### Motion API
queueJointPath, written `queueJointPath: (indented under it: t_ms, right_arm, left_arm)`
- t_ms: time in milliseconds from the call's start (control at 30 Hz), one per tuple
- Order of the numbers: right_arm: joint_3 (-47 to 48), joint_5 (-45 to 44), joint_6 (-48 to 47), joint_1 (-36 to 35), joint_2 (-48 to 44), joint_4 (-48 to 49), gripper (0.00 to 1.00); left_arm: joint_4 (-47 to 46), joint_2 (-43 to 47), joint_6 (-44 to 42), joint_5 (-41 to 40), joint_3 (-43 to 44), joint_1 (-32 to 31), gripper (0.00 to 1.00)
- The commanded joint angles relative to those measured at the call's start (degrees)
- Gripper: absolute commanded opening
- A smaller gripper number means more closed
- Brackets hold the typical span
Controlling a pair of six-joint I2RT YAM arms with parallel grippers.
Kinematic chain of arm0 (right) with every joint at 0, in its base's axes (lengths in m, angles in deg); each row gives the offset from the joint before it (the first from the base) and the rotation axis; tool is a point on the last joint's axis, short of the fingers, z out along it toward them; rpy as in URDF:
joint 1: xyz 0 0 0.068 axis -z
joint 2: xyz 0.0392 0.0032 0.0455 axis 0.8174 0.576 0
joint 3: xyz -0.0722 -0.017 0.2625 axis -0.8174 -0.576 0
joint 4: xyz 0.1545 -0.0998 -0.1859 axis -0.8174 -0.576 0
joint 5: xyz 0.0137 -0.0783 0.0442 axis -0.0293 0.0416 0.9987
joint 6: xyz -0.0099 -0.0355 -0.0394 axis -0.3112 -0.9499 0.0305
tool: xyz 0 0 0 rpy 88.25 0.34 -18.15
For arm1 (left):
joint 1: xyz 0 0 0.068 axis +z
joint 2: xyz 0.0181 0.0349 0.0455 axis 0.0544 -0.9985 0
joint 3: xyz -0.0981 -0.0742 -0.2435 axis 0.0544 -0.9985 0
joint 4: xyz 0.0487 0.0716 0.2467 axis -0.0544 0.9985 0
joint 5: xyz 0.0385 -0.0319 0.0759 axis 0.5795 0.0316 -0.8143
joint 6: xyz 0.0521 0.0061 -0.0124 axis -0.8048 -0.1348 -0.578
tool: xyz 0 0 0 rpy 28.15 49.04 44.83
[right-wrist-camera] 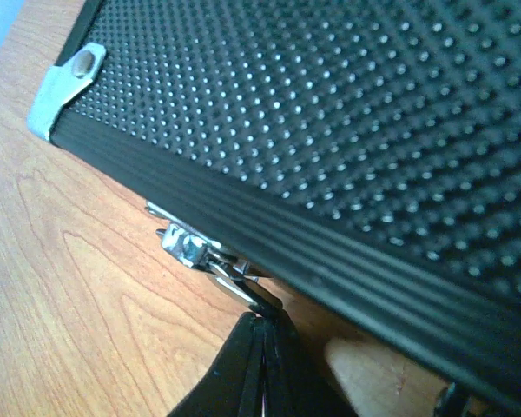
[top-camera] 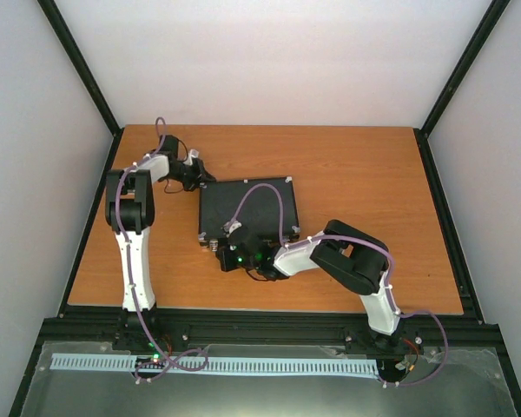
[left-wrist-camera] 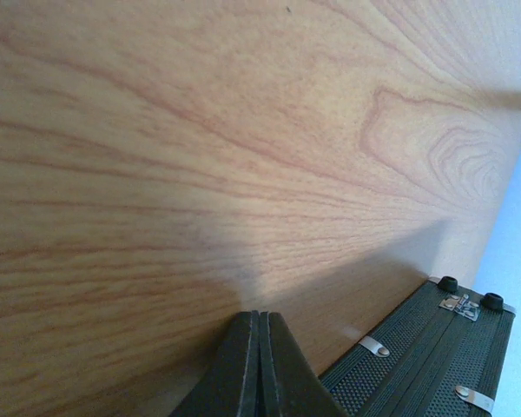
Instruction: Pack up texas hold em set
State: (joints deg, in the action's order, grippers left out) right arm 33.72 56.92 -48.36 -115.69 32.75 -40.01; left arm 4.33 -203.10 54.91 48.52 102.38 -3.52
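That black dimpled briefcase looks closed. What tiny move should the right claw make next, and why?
Probably nudge the silver metal latch flat against the black dimpled briefcase. The lid lies shut, yet that latch sticks out from the near edge, apparently unfastened, and the shut right claw sits right at its tip.

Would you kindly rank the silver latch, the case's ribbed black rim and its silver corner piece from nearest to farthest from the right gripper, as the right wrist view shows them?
From the right gripper:
1. Silver latch, at the fingertips, slightly up-left.
2. Ribbed black rim of the briefcase, just above the latch.
3. Silver corner piece, far upper left.
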Motion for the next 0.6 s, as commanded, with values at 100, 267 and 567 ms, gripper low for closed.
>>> queueJointPath:
  t_ms: [100,267,567]
  right_arm:
    - [-1.5,-9.1,5.1,1.1,-0.9,-10.4,0.03]
    - [-7.3,-13.4,7.5,1.1,-7.7,-20.0,0.03]
    - [-19.0,-4.2,0.5,1.2,-25.4,-24.0,0.03]
  left_arm:
    - [1.4,-3.1,2.6,-7.2,-9.2,-1.0,0.01]
    - [-1.2,0.8,3.8,-6.7,-14.7,-2.2,0.01]
    - [-2.4,2.4,5.8,-7.4,-15.8,-2.4,0.01]
